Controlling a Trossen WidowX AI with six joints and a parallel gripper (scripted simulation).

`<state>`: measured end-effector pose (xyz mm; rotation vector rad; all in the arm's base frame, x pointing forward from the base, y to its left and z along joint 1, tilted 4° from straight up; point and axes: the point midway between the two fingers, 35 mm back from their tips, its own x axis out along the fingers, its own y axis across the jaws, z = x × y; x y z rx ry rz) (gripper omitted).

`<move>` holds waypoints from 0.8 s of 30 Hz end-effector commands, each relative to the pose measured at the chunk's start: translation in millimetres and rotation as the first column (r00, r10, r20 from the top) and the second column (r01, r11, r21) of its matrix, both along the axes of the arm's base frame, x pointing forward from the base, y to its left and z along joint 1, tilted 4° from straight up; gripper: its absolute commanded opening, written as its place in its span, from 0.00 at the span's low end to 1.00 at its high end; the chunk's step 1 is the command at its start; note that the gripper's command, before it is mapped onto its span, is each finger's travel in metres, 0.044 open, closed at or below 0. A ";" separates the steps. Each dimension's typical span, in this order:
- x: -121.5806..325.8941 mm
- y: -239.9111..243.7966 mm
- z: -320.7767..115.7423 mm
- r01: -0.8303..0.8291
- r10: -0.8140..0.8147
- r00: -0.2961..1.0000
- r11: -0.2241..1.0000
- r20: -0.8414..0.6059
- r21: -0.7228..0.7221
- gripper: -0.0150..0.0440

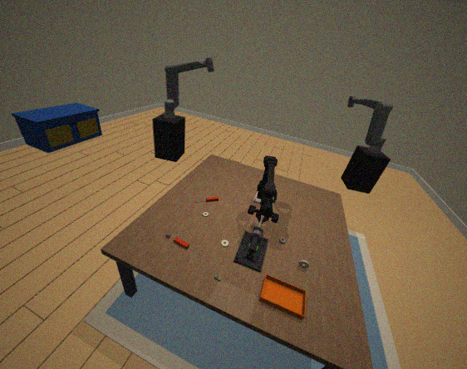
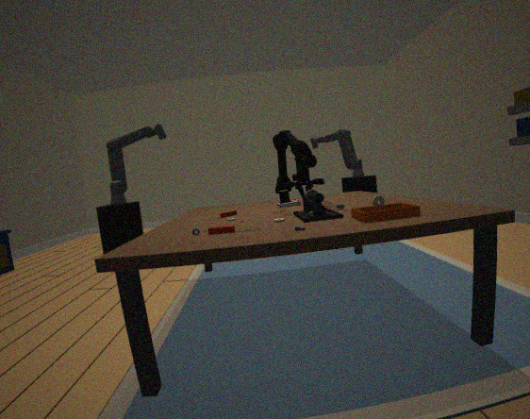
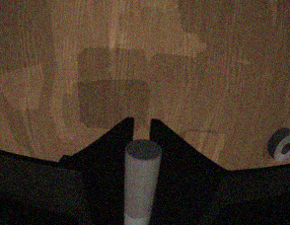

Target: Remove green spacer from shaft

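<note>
My gripper (image 1: 262,219) (image 3: 142,125) is shut on the pale grey shaft (image 3: 143,182), whose round end points up the wrist view. In the top view the shaft (image 1: 260,223) runs from the fingers toward the dark housing. The dark housing assembly (image 2: 314,199) stands on a black base plate (image 1: 256,264) (image 2: 332,215). Green shows low down at the base plate, under the dark parts: the green spacer (image 1: 257,248) (image 2: 310,213), partly hidden. It sits below the shaft's height. The other spacers and how deep the shaft sits cannot be made out.
An orange tray (image 1: 283,298) (image 2: 387,213) is nearer the front edge. Red-handled tools (image 1: 181,243) (image 1: 212,199) and pale rings (image 1: 224,243) (image 1: 205,214) lie on the left. Grey rings (image 1: 282,240) (image 1: 304,264) lie on the right. A small dark part (image 1: 217,278) lies near the front.
</note>
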<state>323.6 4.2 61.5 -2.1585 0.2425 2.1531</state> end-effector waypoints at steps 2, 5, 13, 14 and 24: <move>3.9 -1.1 -0.2 -0.001 0.001 1.000 1.000 0.003 -0.003 0.25; 4.9 -1.3 -0.1 -0.001 0.001 1.000 1.000 0.003 -0.003 0.25; 7.6 -1.7 0.3 -0.001 0.001 1.000 1.000 0.004 -0.003 0.25; 7.9 -1.7 0.3 -0.001 0.001 1.000 1.000 0.004 -0.003 0.25; 11.3 -2.3 0.6 -0.001 0.001 1.000 1.000 0.004 -0.003 0.25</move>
